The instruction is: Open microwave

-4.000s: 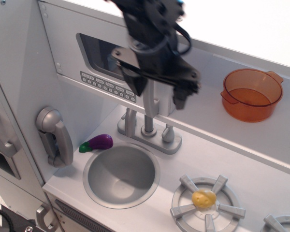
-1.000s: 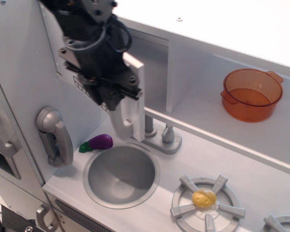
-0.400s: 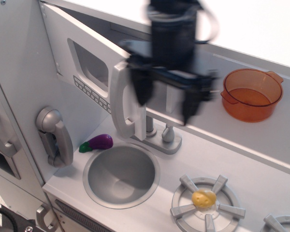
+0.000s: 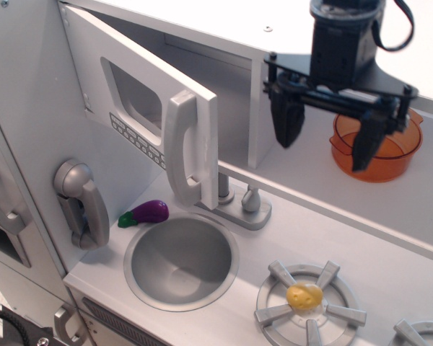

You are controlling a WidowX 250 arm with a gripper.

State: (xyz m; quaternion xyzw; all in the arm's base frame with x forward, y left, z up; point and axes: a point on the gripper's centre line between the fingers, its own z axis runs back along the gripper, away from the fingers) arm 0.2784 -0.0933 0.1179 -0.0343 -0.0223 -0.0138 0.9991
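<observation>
At the far left, the grey toy-kitchen microwave (image 4: 141, 108) stands with its flat door, carrying a rounded-rectangle window, a row of small buttons and a long vertical grey handle (image 4: 182, 150), swung well out from the cabinet over the counter, its free edge hanging above the grey faucet base (image 4: 234, 205). A few seconds earlier the door lay flush and shut; since then it has swung out, and in the last half second it has not moved. What has changed most recently is the black robot gripper (image 4: 332, 133): it has left the handle, where it was just beside it a moment ago, and moved right to hover over the far shelf, touching nothing. Its fingers are spread wide and hold nothing. The opening looks unfinished, with the door only partly open.

Below the door, a grey toy phone handset (image 4: 79, 202) hangs on the left wall, and a small purple toy eggplant (image 4: 146, 213) lies on the counter just beside the round grey metal sink bowl (image 4: 180, 261), which is empty. Nearer and to the right, a small yellow toy piece (image 4: 304, 295) sits on the grey burner grate (image 4: 309, 297). On the far right, partly behind the gripper, the translucent orange plastic pot (image 4: 390, 148) appears empty.
</observation>
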